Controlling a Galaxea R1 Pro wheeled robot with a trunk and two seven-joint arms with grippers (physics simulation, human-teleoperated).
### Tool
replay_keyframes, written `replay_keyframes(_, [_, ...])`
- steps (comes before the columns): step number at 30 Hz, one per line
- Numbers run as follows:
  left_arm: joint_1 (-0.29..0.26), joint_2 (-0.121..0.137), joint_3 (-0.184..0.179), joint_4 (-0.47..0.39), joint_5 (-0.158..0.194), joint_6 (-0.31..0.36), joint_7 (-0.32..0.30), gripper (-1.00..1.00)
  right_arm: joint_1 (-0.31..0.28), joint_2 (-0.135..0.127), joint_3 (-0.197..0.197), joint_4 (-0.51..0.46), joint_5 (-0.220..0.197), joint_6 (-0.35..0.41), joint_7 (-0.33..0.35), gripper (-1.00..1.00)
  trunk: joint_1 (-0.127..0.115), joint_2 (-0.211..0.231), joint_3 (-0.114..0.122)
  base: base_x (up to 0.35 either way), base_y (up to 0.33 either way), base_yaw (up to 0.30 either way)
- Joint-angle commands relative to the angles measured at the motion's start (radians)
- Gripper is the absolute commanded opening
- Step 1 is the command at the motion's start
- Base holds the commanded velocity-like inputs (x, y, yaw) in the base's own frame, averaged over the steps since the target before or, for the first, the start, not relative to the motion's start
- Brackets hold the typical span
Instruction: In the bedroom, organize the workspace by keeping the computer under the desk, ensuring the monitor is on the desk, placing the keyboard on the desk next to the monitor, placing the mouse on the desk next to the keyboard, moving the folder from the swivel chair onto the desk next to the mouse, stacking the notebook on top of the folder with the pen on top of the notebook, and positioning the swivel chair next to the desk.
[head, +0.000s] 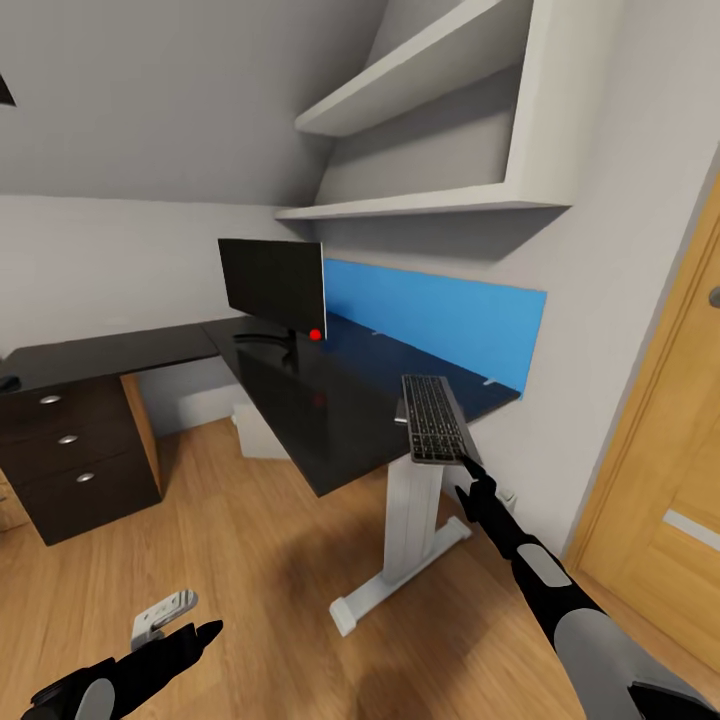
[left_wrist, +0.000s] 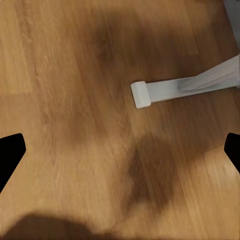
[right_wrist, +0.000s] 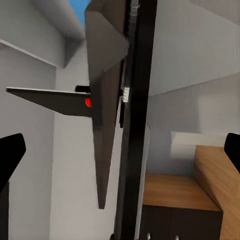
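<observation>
- The keyboard (head: 435, 418) is a slim grey one with black keys. It is held in the air above the desk (head: 320, 410) near the front right corner, about 4 o'clock from the monitor (head: 273, 287), and its near end sticks out over the desk edge.
- The right gripper (head: 472, 478) is at this near end of the keyboard, at 5 o'clock from it. In the head view the dark fingers meet the keyboard end, but I cannot tell if they really clamp it.
- In the right wrist view the keyboard (right_wrist: 134, 120) is seen from its edge as a thin dark strip between the two black fingertips (right_wrist: 10, 157), which stand wide apart at the borders of the picture.
- The monitor stands on the desk at the back, close to the blue wall panel (head: 440, 320). It has a small red dot at the lower right corner.
- The desk has a glossy black top, a white leg (head: 405, 530) and a dark drawer unit (head: 70, 455) at 9 o'clock.
- A light grey box, probably the computer (head: 258, 428), is under the desk, partly hidden.
- The left gripper (head: 195, 635) hangs low above the wooden floor (head: 260, 560) at 7 o'clock, well apart from the desk. Its fingers are spread, with nothing between them.
- In the left wrist view there is the floor and the white foot of the desk leg (left_wrist: 150, 92).
- White shelves (head: 430, 120) are on the wall above the desk, and a wooden door (head: 660, 440) is at 3 o'clock.
</observation>
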Motion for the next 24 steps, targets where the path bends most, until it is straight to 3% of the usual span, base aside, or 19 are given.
replay_keyframes(1, [-0.001,-0.001,0.002,-0.001,0.006,0.005,0.002,1.0,-0.001,0.0,-0.003,0.001,-0.008,0.009,0.001,1.0,-0.004,0.007,0.002,0.0,0.0,0.0])
replay_keyframes(6, [0.0,-0.001,0.002,-0.001,0.006,0.005,0.002,1.0,-0.001,0.0,-0.003,0.001,-0.008,0.009,0.001,1.0,-0.023,0.042,0.018,0.0,0.0,0.0])
replay_keyframes(24, [0.0,-0.002,0.002,-0.002,0.007,0.005,0.001,1.0,-0.001,-0.001,-0.003,0.001,-0.008,0.007,-0.033,1.0,-0.023,0.042,0.018,0.011,0.01,0.0])
